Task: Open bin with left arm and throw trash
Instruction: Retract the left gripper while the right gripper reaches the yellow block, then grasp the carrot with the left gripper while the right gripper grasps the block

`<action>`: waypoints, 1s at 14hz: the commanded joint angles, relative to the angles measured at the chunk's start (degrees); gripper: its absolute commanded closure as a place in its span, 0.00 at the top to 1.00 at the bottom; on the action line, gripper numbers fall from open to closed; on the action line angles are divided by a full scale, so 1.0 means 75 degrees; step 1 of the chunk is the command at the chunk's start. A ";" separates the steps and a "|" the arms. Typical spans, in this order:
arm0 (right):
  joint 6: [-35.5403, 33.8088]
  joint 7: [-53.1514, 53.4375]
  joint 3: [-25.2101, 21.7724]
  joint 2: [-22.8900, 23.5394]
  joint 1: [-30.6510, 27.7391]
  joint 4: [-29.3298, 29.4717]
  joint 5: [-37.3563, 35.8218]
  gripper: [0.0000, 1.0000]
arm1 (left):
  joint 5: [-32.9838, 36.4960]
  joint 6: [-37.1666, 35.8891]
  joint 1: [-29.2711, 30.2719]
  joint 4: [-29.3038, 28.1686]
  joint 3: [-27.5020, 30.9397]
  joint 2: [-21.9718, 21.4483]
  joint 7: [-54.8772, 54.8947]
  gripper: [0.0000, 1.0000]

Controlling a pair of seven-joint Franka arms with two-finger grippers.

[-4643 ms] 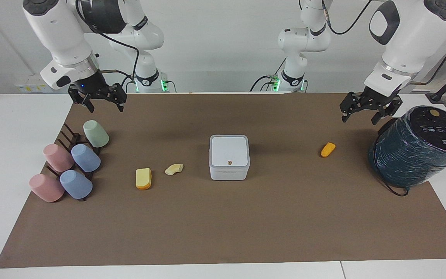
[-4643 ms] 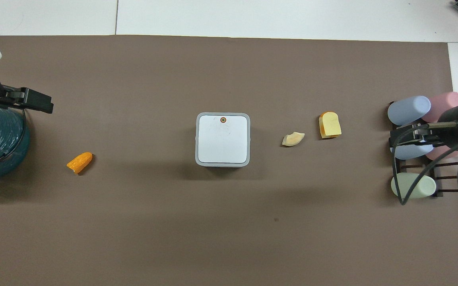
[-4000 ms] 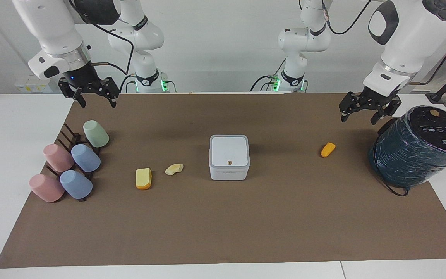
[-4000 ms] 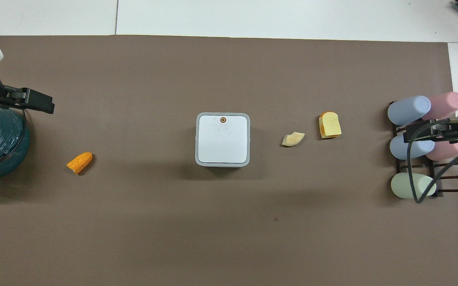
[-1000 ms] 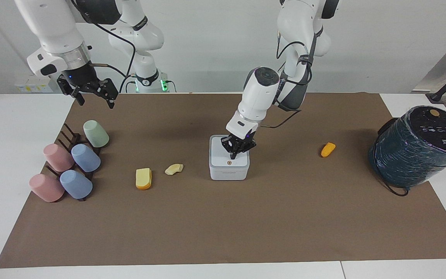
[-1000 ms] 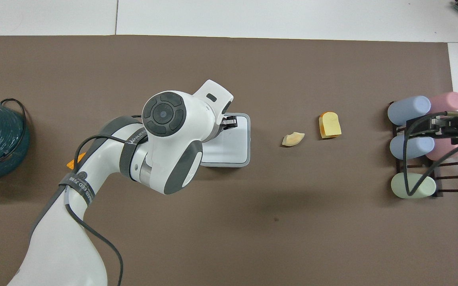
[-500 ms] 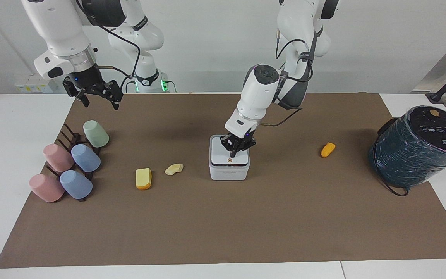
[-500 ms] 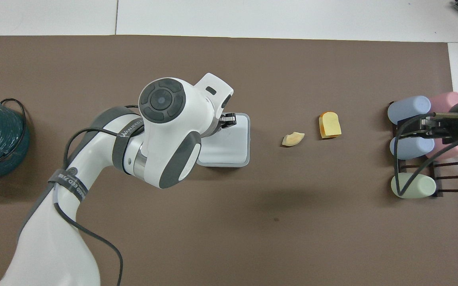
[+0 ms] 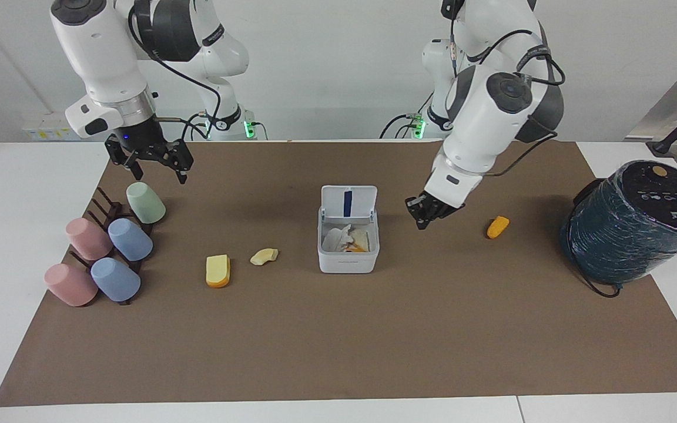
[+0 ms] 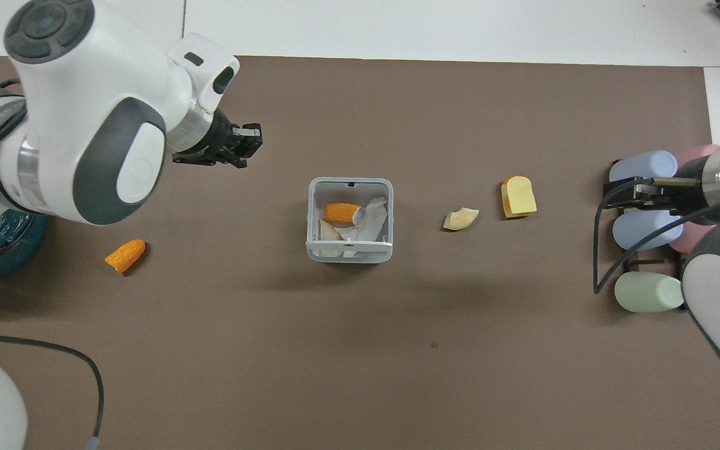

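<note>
Bin [image 9: 348,249] at mid-surface [image 9: 338,329] now standing open, lid [image 9: 348,202] upright, scraps showing inside; half a second ago it was barely ajar under the left pincer [image 9: 428,214]. That pincer, fingers closed and empty, is now hanging between bin and small orange piece [image 9: 498,227]. Right pincer [image 9: 151,156], open, is waiting above the cups [image 9: 114,247].

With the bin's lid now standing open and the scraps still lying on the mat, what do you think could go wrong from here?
The lid of the bin stands upright on the robots' side; an arm reaching over it might knock it shut. The bin already holds scraps and crumpled paper, so added pieces may sit high or spill. The left gripper hangs between the bin and the small orange piece; a hasty descent could nudge that piece away.
</note>
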 commanded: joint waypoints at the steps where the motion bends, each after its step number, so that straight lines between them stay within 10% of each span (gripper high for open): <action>1: 0.0949 -0.0018 0.0031 0.0205 -0.0052 -0.0593 0.0110 1.00 | 0.0233 -0.0065 0.0700 -0.0359 -0.0066 -0.0182 0.2168 0.00; 8: 0.2743 -0.1048 0.0031 0.1636 -0.0029 -0.0851 0.0122 1.00 | 0.1079 0.1562 0.1803 -0.2912 -0.0066 -0.1154 0.7010 0.47; 11: 0.3268 -0.1342 0.0066 0.2021 0.0193 -0.0933 0.0122 1.00 | 0.1079 0.2371 0.2131 -0.3968 -0.0066 -0.1553 0.8771 1.00; 14: 0.4078 -0.1354 0.0066 0.2502 0.0369 -0.1203 0.0122 1.00 | 0.1090 0.2595 0.2179 -0.4450 -0.0055 -0.1729 0.9687 1.00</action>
